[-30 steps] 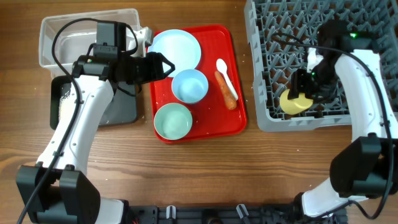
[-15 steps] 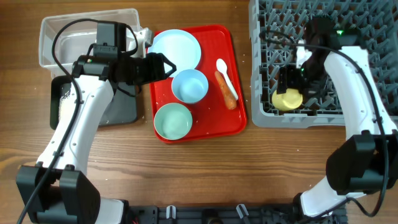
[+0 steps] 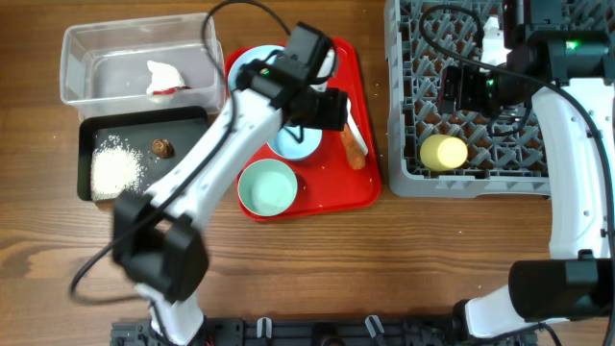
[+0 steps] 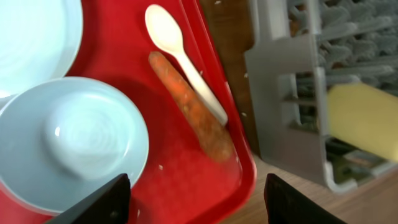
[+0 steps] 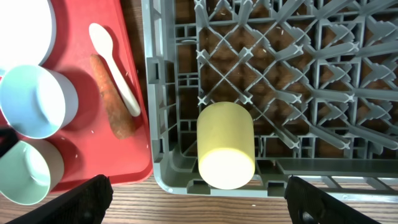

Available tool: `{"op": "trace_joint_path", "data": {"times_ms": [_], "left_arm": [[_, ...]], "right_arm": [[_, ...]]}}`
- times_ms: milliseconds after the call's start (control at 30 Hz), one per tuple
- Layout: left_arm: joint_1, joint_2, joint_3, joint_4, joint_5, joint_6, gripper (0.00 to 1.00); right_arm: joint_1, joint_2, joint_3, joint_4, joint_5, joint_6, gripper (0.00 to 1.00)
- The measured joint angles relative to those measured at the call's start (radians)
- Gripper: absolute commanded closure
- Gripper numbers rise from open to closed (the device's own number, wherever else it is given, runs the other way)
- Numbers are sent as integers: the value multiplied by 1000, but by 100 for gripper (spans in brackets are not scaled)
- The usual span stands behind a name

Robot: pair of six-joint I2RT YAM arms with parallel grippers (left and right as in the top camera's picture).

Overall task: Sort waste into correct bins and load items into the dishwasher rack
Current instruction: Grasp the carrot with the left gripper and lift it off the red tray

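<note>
Counted on the table (image 3: 384, 259): two bins, namely one clear tub (image 3: 77, 58) and one black tray (image 3: 187, 168); one dishwasher rack (image 3: 480, 183); one red tray (image 3: 327, 187). Counted as dishes: one plate (image 4: 31, 37), two bowls, namely one pale-blue bowl (image 4: 68, 149) and one mint-green bowl (image 3: 267, 187), one yellow cup (image 5: 225, 146), one white spoon (image 4: 177, 46). Counted as waste: one crumpled wrapper (image 3: 163, 79), one carrot stick (image 4: 189, 106), one brown lump (image 3: 163, 147), one patch of rice grains (image 3: 115, 173). Found in the clear tub: the wrapper, toward the right half. Found in the black tray, set just beside the tub on the robot's side: rice grains spread at the left, brown lump near them but apart. Found on the red tray: plate at the far end, pale-blue bowl in the middle, mint-green bowl at the near end, carrot stick and white spoon side by side along the rack-side edge, spoon handle against the stick. Found in the dishwasher rack: the yellow cup, standing upside down near the front corner closest to the red tray. Left claw (image 4: 198, 186): hanging over the red tray above bowl and stick, fingers part open, gripping nothing. Right claw (image 5: 199, 183): hanging over the rack above the cup, fingers spread wide, gripping nothing.
</note>
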Motion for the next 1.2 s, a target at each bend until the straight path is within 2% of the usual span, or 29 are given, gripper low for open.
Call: {"op": "trace_joint_path", "data": {"times_ms": [67,200,433,467,500,533,633,867,1033,1200], "left_arm": [[-24,118,62,-14,-15,-8,27],[-72,247,77,-19,-22,-40,23],[-91,347,78,50,-11,-53,23],[-93,357,79,57,-11,-53,30],[-94,364,82,60,-11,-53,43],[-94,366,84,61,-10,-51,50],[-94,377,88,60,-12,-58,69],[-94,378,93,8,-11,-63,72],[-90,371,142,-120,-11,-63,72],[-8,166,193,-233,-12,-51,72]], "right_arm": [[0,0,0,0,0,0,7],[0,0,0,-3,0,0,7],[0,0,0,-7,0,0,7],[0,0,0,-8,0,0,7],[0,0,0,-8,0,0,7],[0,0,0,-8,0,0,7],[0,0,0,-8,0,0,7],[0,0,0,-8,0,0,6],[0,0,0,-8,0,0,6],[0,0,0,-11,0,-1,6]]}}
